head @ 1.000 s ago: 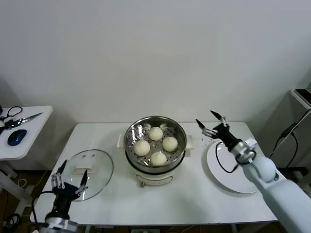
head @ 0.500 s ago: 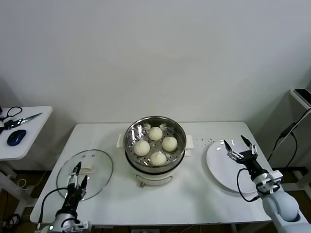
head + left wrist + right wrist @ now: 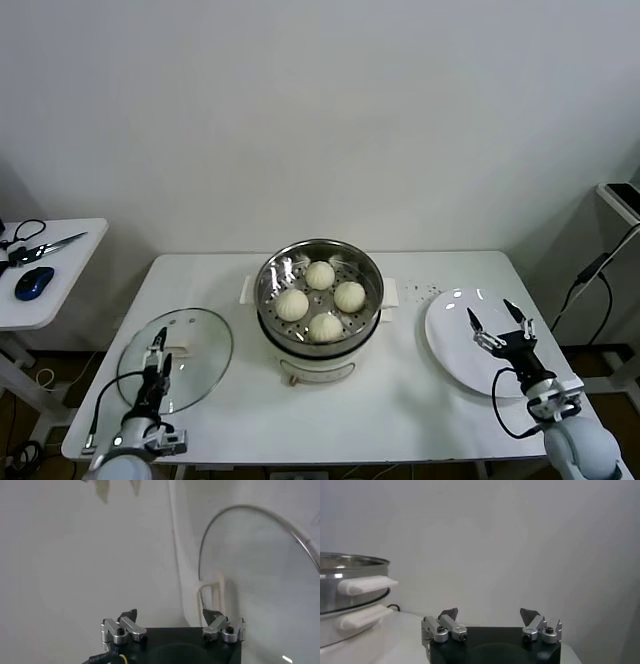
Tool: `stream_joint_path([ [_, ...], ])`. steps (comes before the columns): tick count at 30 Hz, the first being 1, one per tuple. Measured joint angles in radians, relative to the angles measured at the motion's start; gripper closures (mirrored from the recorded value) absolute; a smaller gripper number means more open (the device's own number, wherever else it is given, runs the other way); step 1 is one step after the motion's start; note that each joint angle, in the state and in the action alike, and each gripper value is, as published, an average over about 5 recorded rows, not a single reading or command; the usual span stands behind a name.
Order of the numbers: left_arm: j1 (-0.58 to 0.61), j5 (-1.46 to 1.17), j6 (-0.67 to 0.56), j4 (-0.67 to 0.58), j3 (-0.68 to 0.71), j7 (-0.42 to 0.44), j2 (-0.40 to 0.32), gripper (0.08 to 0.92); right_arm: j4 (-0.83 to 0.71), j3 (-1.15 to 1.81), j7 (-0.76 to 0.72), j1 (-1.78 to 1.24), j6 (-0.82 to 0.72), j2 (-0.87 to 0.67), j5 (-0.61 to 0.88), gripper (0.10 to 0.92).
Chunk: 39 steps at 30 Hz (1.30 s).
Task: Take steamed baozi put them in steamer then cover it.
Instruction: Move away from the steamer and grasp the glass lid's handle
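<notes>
Left pincer (image 3: 157, 357) spread wide over glass cover (image 3: 195, 340), lying left of steamer (image 3: 320, 262). Hard, slippery, breakable: best pinched by white handle (image 3: 172, 350). Right pincer (image 3: 503, 322) spread, empty. Farther back, four soft baozi (image 3: 320, 299) inside steamer.

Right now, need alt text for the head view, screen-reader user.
Four cream-white pleated buns sit in a round shiny steel steamer basket at the centre of a white table. A round clear glass lid lies to its left beneath the open left end effector; the open right end effector hovers over a flat white plate.
</notes>
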Motion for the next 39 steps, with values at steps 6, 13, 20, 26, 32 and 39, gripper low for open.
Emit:
stream_joint_path([
  [6, -0.059, 0.015, 0.006, 0.080, 0.004, -0.018, -0.002, 0.177, -0.005, 0.016, -0.007, -0.007, 0.003, 0.009, -0.023, 0.203],
  [13, -0.105, 0.008, 0.019, 0.126, 0.013, -0.035, -0.001, 0.177, -0.015, 0.027, -0.017, -0.017, 0.012, 0.020, -0.045, 0.203],
  [20, -0.142, -0.016, 0.025, 0.162, 0.022, -0.052, 0.006, 0.178, -0.028, 0.031, -0.027, -0.019, 0.022, 0.033, -0.068, 0.203],
  [26, -0.161, -0.036, 0.018, 0.182, 0.030, -0.053, 0.009, 0.303, -0.039, 0.031, -0.034, -0.019, 0.029, 0.043, -0.088, 0.203],
  [32, -0.171, -0.050, 0.010, 0.207, 0.032, -0.053, 0.007, 0.476, -0.046, 0.031, -0.037, -0.012, 0.032, 0.056, -0.104, 0.203],
  [39, -0.168, -0.070, 0.006, 0.211, 0.030, -0.052, 0.007, 0.693, -0.056, 0.030, -0.038, 0.001, 0.035, 0.067, -0.117, 0.203],
])
